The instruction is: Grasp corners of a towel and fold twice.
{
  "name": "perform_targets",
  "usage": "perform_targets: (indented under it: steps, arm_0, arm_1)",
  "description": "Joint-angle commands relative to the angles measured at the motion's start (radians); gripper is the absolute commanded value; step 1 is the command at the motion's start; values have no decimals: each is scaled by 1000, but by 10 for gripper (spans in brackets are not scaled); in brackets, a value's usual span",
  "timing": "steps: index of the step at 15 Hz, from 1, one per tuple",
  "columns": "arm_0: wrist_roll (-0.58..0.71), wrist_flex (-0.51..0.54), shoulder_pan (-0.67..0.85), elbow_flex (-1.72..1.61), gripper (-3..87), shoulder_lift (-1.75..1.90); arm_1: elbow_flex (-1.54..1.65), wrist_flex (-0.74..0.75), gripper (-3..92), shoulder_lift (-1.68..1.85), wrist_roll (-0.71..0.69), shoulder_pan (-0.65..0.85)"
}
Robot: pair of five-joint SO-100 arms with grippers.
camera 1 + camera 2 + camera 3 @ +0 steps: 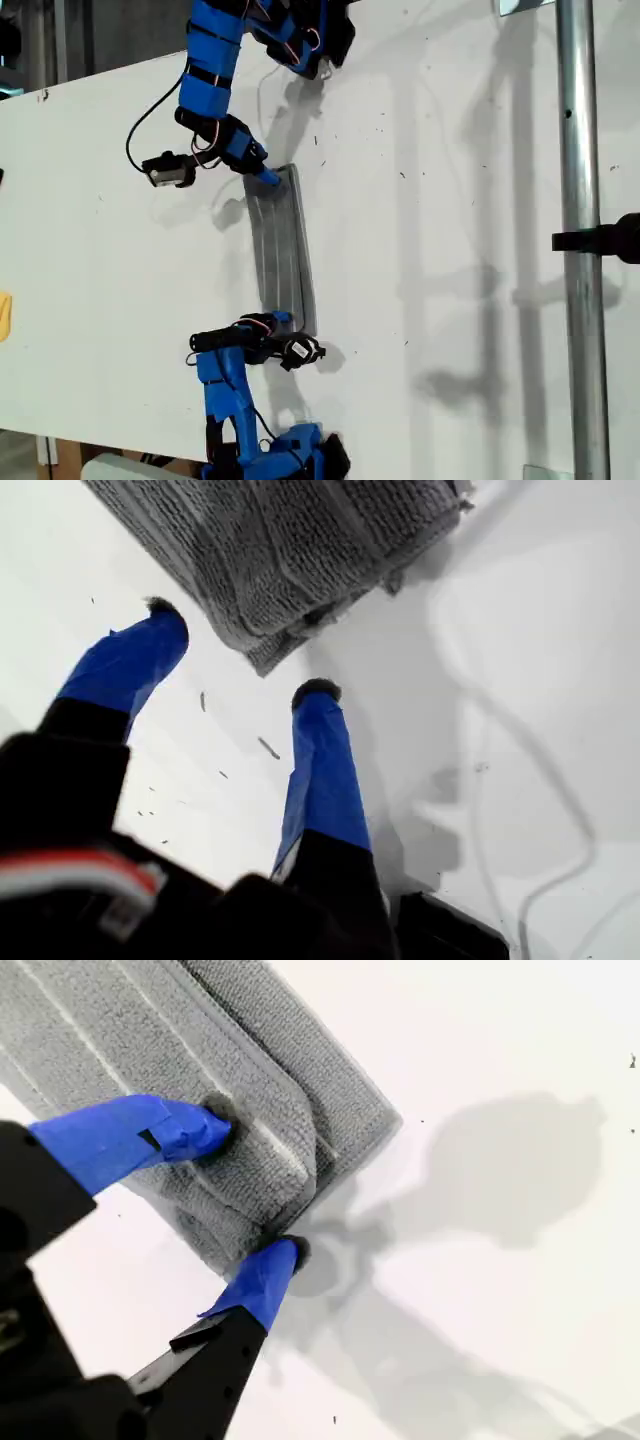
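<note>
The towel (282, 250) lay folded into a narrow strip. My first gripper (240, 660) stood spread just off one end; my second gripper (255, 1185) pinched the other end's corner (290, 1205).

Flat on the worktop (450, 200), left of centre in the exterior view: the towel (280, 250), folded into a strip running up and down the frame. At its upper end, an arm (210, 70) reaching in from the upper left of the frame; at its lower end, another arm (225, 390) coming up from the bottom edge. Far to the exterior view's right, well apart from the towel, a pole (580, 250) crossing the frame top to bottom.

Just short of a folded corner, not touching: my first end effector (238, 650), fingers spread above the worktop. Around another folded end: my second end effector (250, 1188), one fingertip (205, 1128) on top, the other at the edge below.
</note>
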State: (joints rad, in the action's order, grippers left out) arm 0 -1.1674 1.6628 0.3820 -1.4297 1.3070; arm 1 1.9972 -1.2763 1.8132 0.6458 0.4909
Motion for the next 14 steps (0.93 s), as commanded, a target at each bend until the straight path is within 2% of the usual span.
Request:
perform_targets:
  steps: [1, 4, 6, 9, 10, 11, 12, 13, 14]
  arm_0:
    - [8, 17, 20, -37, 181, 147]
    - [14, 15, 15, -150, 203, 308]
    - [23, 17, -5, -241, 220, 459]
    - [-38, -3, -60, -503, 231, 939]
    - [-89, -18, -91, -617, 217, 1149]
    - [-149, -21, -132, -730, 183, 1336]
    - [-198, -49, -195, -842, 93, 1493]
    - [-230, -137, -275, -945, 8, 1608]
    - [-307, -193, -322, -1054, -21, 1671]
  arm_1:
    - [28, -58, 274, 161, 20, 58]
    - [124, -132, 313, 380, 91, 141]
    - [150, -152, 348, 465, 156, 133]
    - [198, -189, 390, 607, 267, 104]
    - [199, -218, 433, 634, 319, 77]
    - [207, -249, 482, 652, 365, 52]
    - [224, -278, 475, 678, 425, 26]
    - [241, -287, 463, 703, 476, 6]
    - [256, -290, 467, 718, 506, 2]
